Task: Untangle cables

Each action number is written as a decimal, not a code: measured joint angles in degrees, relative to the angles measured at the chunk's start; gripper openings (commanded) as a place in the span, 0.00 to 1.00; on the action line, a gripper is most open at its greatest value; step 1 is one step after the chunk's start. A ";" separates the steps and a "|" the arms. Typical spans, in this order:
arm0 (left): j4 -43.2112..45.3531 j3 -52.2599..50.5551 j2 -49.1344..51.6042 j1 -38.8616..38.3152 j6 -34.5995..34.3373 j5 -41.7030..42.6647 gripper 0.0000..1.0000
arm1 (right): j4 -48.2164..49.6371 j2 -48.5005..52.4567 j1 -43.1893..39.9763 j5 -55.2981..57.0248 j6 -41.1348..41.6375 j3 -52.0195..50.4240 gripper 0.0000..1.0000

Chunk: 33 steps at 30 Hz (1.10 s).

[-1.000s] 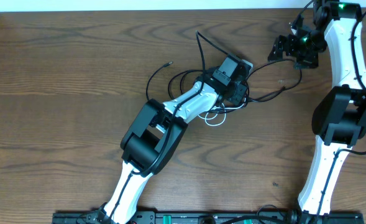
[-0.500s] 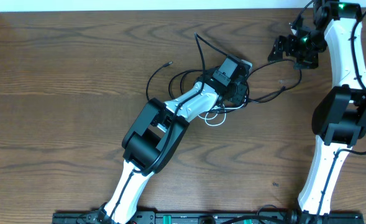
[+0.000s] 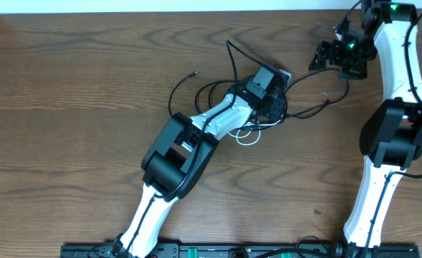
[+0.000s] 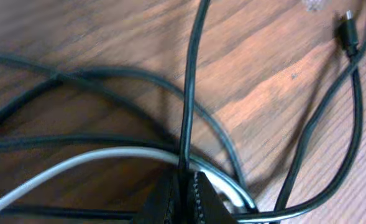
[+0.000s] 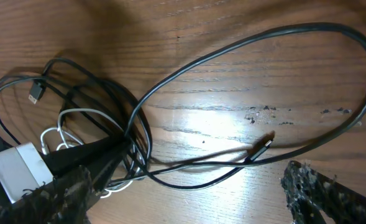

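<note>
Since overhead the left tool sits on the tangle of black cable and white cable mid worktop, right tool well apart, the left wrist view shows it clamped on a black strand running straight ahead, while the right wrist view shows fingers spread, empty

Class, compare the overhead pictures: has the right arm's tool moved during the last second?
No. The right tool keeps the same spot against the table's far edge and the wood grain below it.
</note>
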 measured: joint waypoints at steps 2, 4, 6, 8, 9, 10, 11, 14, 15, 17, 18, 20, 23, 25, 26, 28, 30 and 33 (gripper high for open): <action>-3.37 -0.09 -1.03 0.83 0.11 -0.09 0.07 | 0.00 0.00 0.33 0.02 0.00 0.00 0.95; -7.39 -0.44 -2.49 2.27 0.28 -0.02 0.08 | 0.09 0.00 0.83 0.02 0.00 0.00 0.95; -10.80 -0.98 -4.79 4.04 0.48 0.37 0.08 | 0.24 0.00 1.53 -0.04 0.02 0.00 0.95; -13.33 -1.42 -8.52 6.29 0.83 1.88 0.07 | 0.46 0.00 2.36 -0.13 0.00 0.00 0.95; -14.10 -1.49 -10.64 7.32 1.01 2.91 0.07 | 0.57 0.00 2.78 -0.31 0.00 0.00 0.94; -14.51 -1.49 -13.11 8.39 1.05 4.22 0.07 | 0.79 0.00 3.34 -0.79 -0.07 0.00 0.93; -14.64 -1.49 -15.58 9.33 1.07 5.55 0.07 | 1.03 0.00 3.80 -1.55 -0.22 0.00 0.91; -14.80 -1.49 -23.34 11.85 1.09 9.86 0.07 | 1.68 0.00 5.33 -6.01 -1.51 0.00 0.88; -14.78 -1.49 -25.16 12.41 1.09 10.97 0.07 | 1.92 0.00 5.81 -7.91 -2.14 0.00 0.87; -14.73 -1.49 -28.22 13.40 1.11 12.96 0.08 | 2.16 0.00 6.67 -12.50 -3.72 0.00 0.86; -14.67 -1.49 -29.14 13.77 1.16 13.66 0.08 | 2.27 0.00 6.97 -14.78 -4.57 0.00 0.86; -14.64 -1.49 -30.08 14.45 1.25 14.71 0.07 | 2.67 -0.02 7.72 -20.06 -6.38 0.00 0.86; -14.67 -1.49 -30.14 15.23 1.22 15.65 0.07 | 3.45 -0.52 8.37 -25.00 -8.26 0.00 0.86; -14.49 -1.49 -30.05 16.31 0.81 16.02 0.07 | 4.26 -1.97 8.66 -27.63 -9.25 0.00 0.87; -14.01 -1.49 -30.05 16.79 0.37 16.06 0.07 | 4.74 -2.99 8.68 -28.39 -9.46 0.00 0.86; -13.03 -1.49 -30.05 17.44 -0.37 16.11 0.07 | 5.62 -4.90 8.70 -29.24 -9.68 0.00 0.84; -12.24 -1.49 -30.05 18.05 -0.92 16.37 0.07 | 6.47 -6.64 8.72 -29.70 -9.38 0.02 0.82; -11.34 -1.49 -30.08 18.67 -1.84 17.27 0.07 | 7.10 -8.24 9.16 -29.00 -8.00 0.28 0.80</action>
